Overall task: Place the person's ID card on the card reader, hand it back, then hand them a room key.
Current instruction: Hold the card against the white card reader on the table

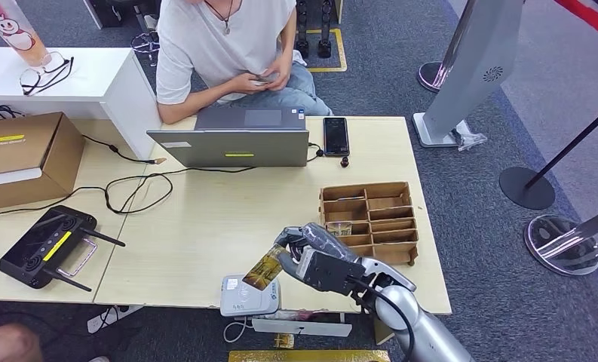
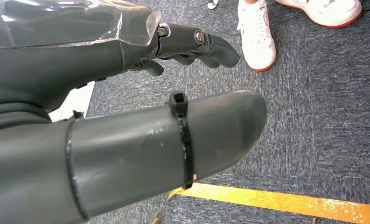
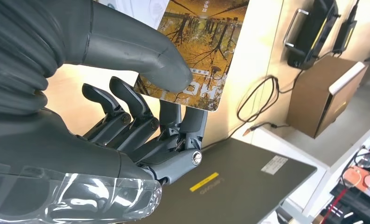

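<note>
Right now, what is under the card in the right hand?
The card, pinched by the right hand, hangs tilted over the white reader. The card hides part of the reader's top, so contact cannot be judged.

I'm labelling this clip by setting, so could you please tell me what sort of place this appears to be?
Probably a mock hotel check-in desk in an office or lab: a card reader at the table's near edge, a divided card tray, a person seated opposite, and stanchion bases on grey carpet.

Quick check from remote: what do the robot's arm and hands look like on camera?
The right arm is silver with a black cable looped alongside. The right hand and left hand are dark grey with ribbed covers, clear plastic wrap and thick thumbs; a black zip tie circles the left thumb.
</note>
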Tool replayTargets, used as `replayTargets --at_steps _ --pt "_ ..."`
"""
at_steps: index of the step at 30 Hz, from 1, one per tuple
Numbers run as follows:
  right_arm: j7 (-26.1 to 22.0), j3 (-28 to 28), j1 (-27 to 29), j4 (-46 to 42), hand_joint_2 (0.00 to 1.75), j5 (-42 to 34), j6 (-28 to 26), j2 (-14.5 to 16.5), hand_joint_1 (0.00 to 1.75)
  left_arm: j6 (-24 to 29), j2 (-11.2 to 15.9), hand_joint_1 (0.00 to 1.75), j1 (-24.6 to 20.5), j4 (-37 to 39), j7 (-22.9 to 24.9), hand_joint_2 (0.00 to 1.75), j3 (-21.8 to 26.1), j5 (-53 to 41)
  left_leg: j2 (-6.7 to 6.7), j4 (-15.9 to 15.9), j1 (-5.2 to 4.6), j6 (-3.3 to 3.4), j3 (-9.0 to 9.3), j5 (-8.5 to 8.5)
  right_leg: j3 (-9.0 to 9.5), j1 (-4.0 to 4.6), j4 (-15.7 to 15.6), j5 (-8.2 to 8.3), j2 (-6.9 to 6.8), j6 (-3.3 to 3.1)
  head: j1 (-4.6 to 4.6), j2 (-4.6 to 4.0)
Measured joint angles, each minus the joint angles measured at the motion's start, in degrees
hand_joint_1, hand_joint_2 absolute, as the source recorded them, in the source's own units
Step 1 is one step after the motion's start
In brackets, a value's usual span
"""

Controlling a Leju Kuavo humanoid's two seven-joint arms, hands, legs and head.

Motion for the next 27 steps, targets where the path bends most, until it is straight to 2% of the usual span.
replayTargets --at_steps 9,27 --pt "0.5 2.6 0.5 1.9 1.75 -1.6 -0.1 0.4 1.75 0.0 0.0 0.0 0.0 0.0 0.0 0.0 0.0 0.0 0.0 0.0 0.0 0.0 0.0 0.0 0.0 0.0 0.0 0.0 0.0 0.0 0.01 0.0" --pt "0.6 3.2 5.9 2.4 1.75 -2.7 -2.1 6.1 1.75 -0.4 -0.2 0.0 -0.4 0.0 0.0 0.0 1.5 1.5 0.0 0.0 0.0 0.0 0.0 0.0 0.0 0.0 0.0 -0.01 0.0 0.0 0.01 0.0"
